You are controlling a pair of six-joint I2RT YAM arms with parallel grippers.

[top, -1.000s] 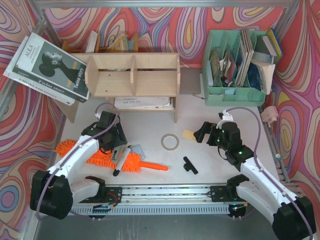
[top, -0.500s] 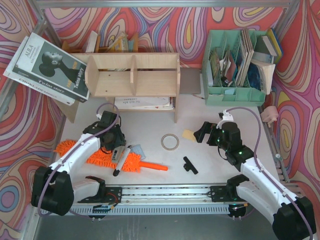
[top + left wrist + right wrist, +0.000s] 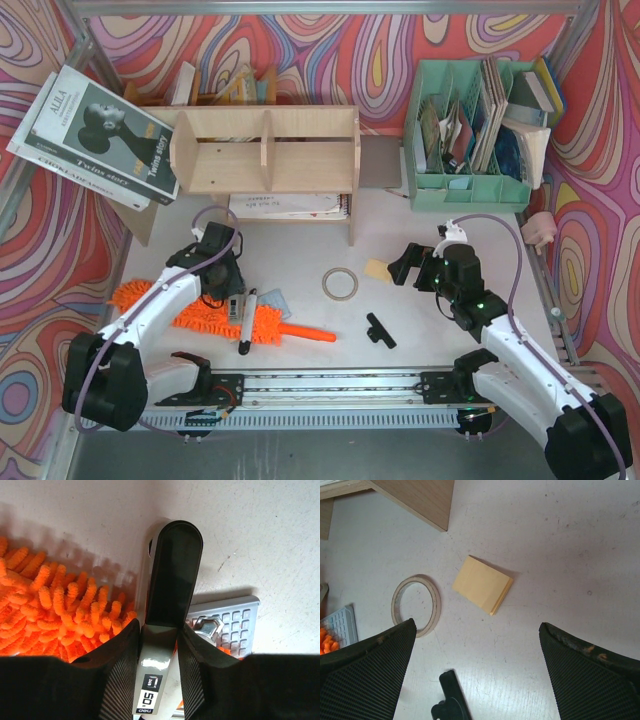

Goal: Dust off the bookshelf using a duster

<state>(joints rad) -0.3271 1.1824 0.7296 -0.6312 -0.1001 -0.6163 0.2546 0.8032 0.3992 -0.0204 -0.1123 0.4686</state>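
Note:
The plywood bookshelf (image 3: 265, 150) stands at the back, its leg corner in the right wrist view (image 3: 420, 500). The orange duster (image 3: 190, 315) lies flat near the front left, with its handle (image 3: 310, 333) pointing right; its shaggy head shows in the left wrist view (image 3: 45, 610). My left gripper (image 3: 238, 300) sits low over the duster's head, and in its wrist view (image 3: 159, 630) it is closing on a black-and-grey stapler, not on the duster. The stapler (image 3: 245, 322) lies across the duster. My right gripper (image 3: 412, 265) hovers open and empty (image 3: 476, 625).
A grey keypad (image 3: 235, 622) lies beside the duster. A tape ring (image 3: 340, 284), yellow sticky notes (image 3: 377, 268) and a black clip (image 3: 380, 330) lie mid-table. A mint-green organiser (image 3: 470, 130) stands back right. Books (image 3: 95, 135) lean at the left.
The stapler has swung from a slant to nearly straight, in line with my left fingers. The left gripper shifted slightly. The right arm has not moved.

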